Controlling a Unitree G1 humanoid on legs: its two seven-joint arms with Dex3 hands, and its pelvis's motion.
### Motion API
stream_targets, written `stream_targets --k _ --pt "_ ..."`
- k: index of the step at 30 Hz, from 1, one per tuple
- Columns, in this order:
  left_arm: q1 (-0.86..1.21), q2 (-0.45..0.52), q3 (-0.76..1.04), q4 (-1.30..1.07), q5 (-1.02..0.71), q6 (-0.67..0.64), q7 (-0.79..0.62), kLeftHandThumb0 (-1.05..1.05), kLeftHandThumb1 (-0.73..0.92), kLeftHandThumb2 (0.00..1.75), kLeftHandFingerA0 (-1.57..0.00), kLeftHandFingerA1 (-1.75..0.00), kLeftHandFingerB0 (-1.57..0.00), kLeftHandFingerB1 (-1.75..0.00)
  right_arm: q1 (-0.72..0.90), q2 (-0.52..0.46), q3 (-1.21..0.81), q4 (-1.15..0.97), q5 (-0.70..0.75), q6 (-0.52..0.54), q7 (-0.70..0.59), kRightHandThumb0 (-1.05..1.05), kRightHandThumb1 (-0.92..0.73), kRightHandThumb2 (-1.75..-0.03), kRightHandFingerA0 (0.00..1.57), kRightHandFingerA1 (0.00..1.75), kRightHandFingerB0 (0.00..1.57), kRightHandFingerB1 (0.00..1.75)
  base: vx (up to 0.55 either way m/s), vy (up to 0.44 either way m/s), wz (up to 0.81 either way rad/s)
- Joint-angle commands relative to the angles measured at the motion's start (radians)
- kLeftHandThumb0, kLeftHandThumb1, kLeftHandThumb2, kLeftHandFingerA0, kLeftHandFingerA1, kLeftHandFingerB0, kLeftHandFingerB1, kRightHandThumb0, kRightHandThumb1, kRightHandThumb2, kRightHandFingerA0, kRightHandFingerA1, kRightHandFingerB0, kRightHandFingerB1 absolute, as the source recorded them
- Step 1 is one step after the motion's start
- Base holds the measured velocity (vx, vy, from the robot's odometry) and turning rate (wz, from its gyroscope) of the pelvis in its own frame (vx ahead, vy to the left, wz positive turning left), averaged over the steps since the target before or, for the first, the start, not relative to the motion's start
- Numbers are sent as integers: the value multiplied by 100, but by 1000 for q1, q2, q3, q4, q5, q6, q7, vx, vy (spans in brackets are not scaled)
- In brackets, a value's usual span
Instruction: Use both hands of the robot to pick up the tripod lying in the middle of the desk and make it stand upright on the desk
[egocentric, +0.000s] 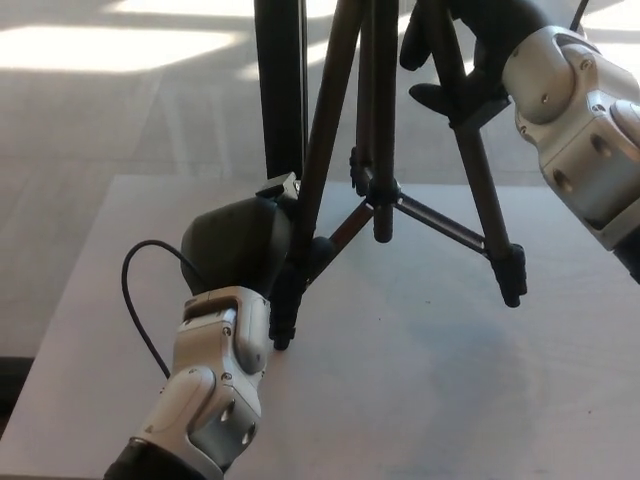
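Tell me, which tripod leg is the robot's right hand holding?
The leg on the picture's right, gripped near its top by the right hand. The left hand holds another leg.

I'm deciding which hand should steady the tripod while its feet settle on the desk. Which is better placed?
Left, probably. The left hand grips a tripod leg low down, near the desk. The right hand holds another leg higher up.
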Motion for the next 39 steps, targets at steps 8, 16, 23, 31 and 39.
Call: stream_targets --k 8,16,23,31,39 --pt "52 77 -111 -13 -1 -28 -72 -17 56 76 -79 -175 -64 -163 140 4 -105 -89 -113 -62 35 -20 -43 -119 89 165 86 113 0 0 0" --pt "73 86 -95 -16 -29 -56 -44 -26 64 78 -87 -167 -69 -130 211 -1 -155 -106 -130 -17 70 -21 -48 -114 84 164 83 106 0 0 0" --pt "63 83 -87 -22 -38 -52 -54 -23 63 80 -80 -174 -63 -157 199 8 -178 -84 -127 -10 135 -19 -45 -114 83 165 83 110 0 0 0" --pt "74 78 -91 -33 -42 -41 -59 -24 59 66 -85 -155 -81 -92 171 22 -175 -50 -138 30 237 -42 -68 -60 82 89 47 37 0 0 0" --pt "50 65 -91 -34 -45 36 -143 -45 66 60 -78 -124 -44 -52 101 -19 -51 -7 -207 116 424 -89 -57 -87 0 8 5 11 0 0 0"
